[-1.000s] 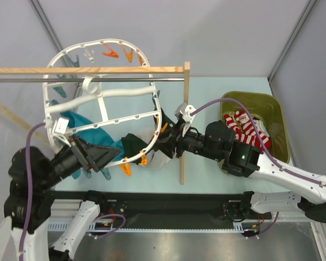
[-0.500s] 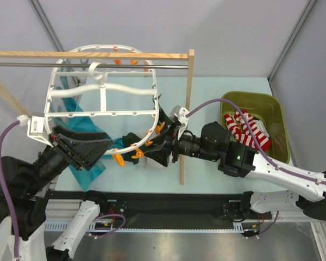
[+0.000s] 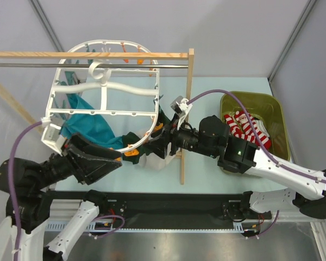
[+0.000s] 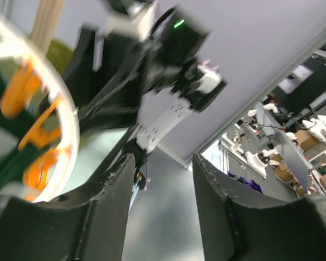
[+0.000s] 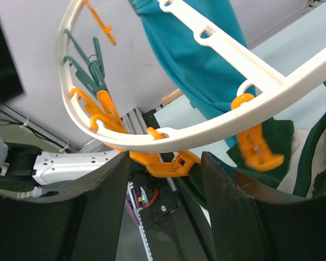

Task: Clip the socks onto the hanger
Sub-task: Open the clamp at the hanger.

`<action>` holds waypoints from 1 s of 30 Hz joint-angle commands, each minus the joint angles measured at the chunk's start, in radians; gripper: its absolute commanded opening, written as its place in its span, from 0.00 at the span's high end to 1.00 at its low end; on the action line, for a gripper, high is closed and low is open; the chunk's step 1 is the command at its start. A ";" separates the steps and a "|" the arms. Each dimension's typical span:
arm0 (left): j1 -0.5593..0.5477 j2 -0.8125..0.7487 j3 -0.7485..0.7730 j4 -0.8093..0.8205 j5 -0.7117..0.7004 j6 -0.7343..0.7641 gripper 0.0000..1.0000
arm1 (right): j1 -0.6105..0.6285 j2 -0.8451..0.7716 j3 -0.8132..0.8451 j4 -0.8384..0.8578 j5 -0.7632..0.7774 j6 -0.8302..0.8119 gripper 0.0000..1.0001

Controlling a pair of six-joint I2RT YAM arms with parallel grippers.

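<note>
As the left claw (image 3: pixel 117 161) and right claw (image 3: pixel 154 143) hang spread at the near rim of the hanger (image 3: pixel 114 113), an orange clip (image 5: pixel 164 163) unpinched between the right's fingers, the socks (image 3: pixel 249 130) lie in a bin (image 3: pixel 278 109) to the hanger's right: likely light, limp, best taken by the cuff.

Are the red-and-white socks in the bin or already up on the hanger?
In the bin. The socks lie heaped inside the olive bin at the right, well apart from the hanger.

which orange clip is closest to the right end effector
The orange plastic clip under the white plastic oval hanger's lowest bend, in the gap between the right end effector's fingers; the others hang off to either side.
</note>
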 commanded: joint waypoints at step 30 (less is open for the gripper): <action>-0.013 -0.116 -0.159 -0.179 -0.183 0.114 0.42 | 0.211 0.005 0.050 -0.100 0.099 -0.275 0.21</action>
